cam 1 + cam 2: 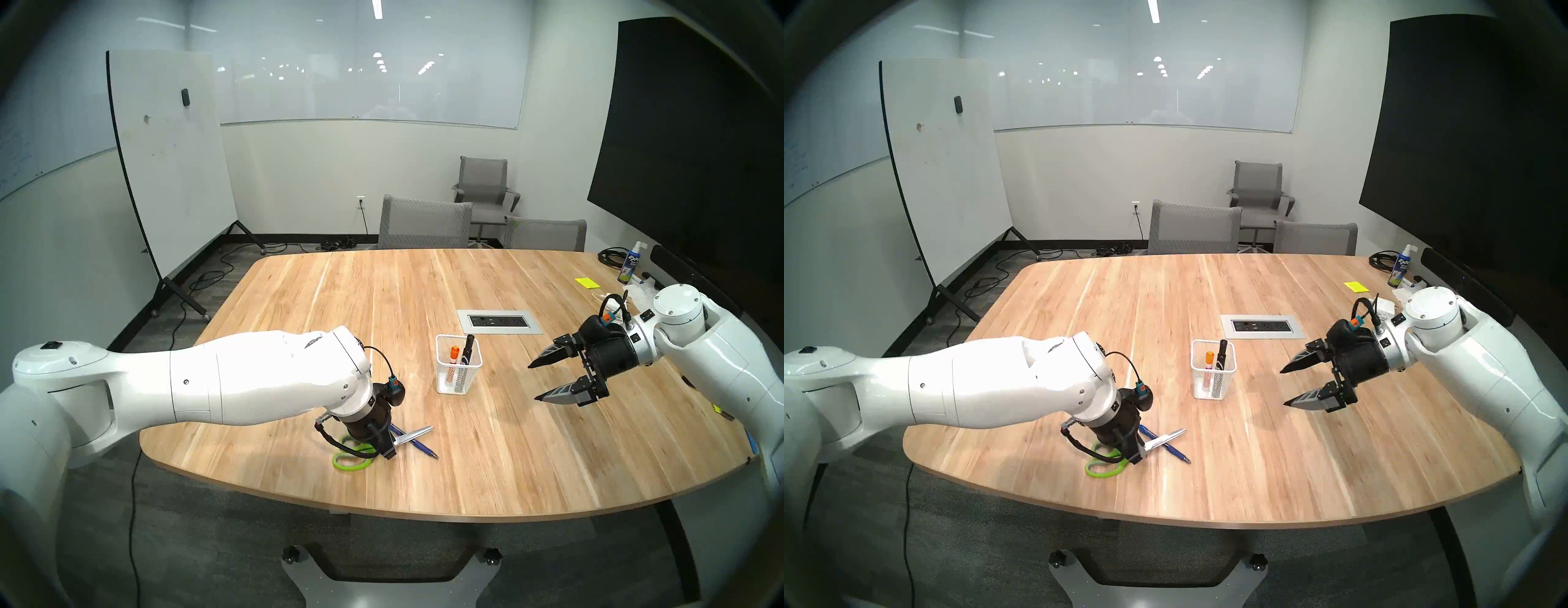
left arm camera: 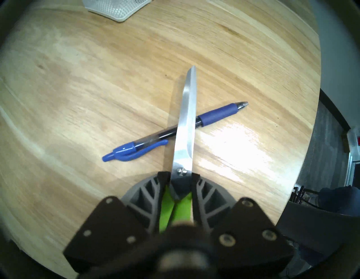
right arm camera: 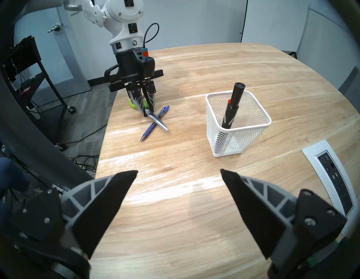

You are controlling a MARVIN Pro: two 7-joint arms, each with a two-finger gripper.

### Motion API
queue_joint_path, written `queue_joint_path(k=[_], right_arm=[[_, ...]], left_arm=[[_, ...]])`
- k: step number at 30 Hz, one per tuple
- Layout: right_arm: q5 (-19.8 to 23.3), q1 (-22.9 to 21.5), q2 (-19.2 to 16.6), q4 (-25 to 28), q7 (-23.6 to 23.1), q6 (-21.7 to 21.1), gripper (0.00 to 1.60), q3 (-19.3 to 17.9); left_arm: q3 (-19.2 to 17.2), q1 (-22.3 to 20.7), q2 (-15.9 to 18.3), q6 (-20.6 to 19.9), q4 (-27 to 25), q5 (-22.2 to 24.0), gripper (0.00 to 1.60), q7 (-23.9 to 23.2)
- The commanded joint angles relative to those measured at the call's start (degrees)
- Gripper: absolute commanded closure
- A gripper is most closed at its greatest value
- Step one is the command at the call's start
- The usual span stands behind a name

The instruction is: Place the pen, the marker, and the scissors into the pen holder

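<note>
1. While the left gripper (image 2: 180, 180) pinches the scissors (image 2: 185, 124) just behind the pivot, blades pointing ahead across the pen (image 2: 216, 115) beneath, lift straight up.
2. Carry them to the pen holder (image 3: 238, 140) beyond, blades down; right gripper (image 3: 179, 173) waits spread.

Mtg rm: wood table (image 1: 424, 297), grey chairs (image 1: 424, 225), whiteboard (image 1: 169, 148), carpet.

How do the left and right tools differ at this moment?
The left tool points steeply down at the table, fingers against the scissors near the pivot; the right tool hangs above the table, empty. The left's fingers are close together; the right's are spread wide. Both have dark pointed fingers.
</note>
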State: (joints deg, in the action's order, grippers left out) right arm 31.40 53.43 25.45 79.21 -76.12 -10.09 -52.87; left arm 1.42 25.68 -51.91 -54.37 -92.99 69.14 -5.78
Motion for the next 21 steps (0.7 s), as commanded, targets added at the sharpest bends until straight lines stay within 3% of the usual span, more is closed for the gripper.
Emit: queue_joint_path(k=[1, 21], right_arm=[[0.3, -0.6, -0.4, 0.1, 0.0, -0.1, 0.00, -0.6], [0.3, -0.6, -0.4, 0.1, 0.0, -0.1, 0.00, -0.6]], left_arm=[[0.4, 1.0, -0.6, 0.4, -0.5, -0.2, 1.60, 1.0], [-2.0, -0.3, 0.2, 1.1, -3.9, 1.4, 1.60, 5.1]])
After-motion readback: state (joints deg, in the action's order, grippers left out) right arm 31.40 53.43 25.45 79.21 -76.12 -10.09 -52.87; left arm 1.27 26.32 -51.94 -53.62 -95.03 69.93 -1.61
